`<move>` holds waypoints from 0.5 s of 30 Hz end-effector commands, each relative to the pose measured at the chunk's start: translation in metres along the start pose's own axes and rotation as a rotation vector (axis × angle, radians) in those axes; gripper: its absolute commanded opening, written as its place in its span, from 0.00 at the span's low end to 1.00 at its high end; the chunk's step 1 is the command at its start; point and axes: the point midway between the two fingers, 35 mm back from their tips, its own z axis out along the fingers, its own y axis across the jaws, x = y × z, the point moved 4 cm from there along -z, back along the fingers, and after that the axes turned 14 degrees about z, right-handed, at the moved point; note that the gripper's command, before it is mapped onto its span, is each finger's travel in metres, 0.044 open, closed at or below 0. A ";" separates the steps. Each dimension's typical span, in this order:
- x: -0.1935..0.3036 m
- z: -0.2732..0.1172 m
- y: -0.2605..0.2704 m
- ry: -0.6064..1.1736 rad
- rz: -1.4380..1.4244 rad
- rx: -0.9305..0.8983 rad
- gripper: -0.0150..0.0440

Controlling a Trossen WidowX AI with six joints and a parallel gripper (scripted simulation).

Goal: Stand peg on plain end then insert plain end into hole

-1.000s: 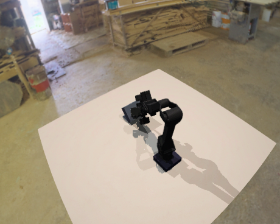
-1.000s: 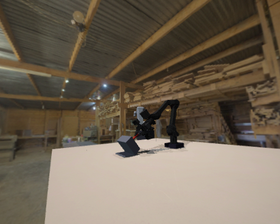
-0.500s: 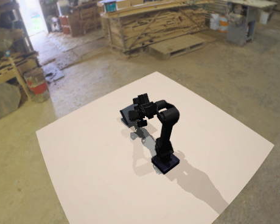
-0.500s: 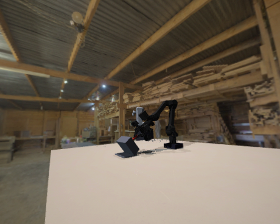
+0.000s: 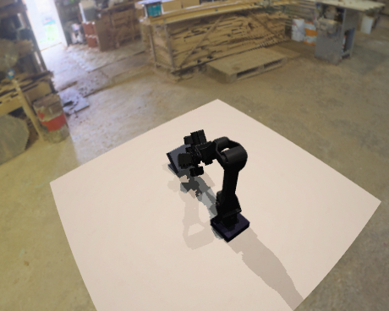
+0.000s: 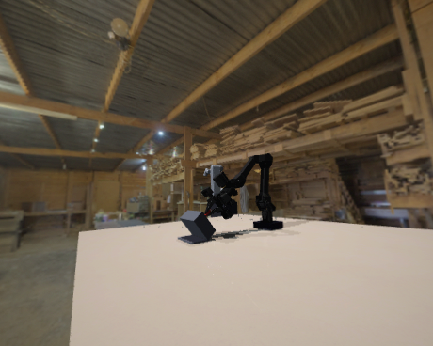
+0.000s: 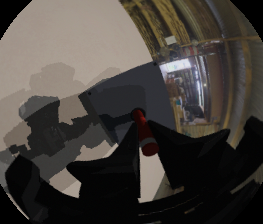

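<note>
The red peg is tilted toward the dark sloped panel. Its white band is at the end nearer the wrist camera. Its plain end is at the hole, with the dark rim showing around it; it looks to be in the mouth, and how deep is hidden. My gripper is shut on the peg, its fingertips close in front of the panel's face. In the top view the arm hides the peg and the hole.
The panel stands on a thin base plate on the pale table. The arm's base stands behind the gripper. Shadows of the arm fall across the table beside the panel.
</note>
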 end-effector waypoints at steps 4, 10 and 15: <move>0.001 0.006 0.000 0.006 0.005 -0.001 0.25; 0.001 0.010 0.000 0.006 0.005 -0.001 0.25; 0.001 0.013 0.000 0.006 0.005 -0.001 0.25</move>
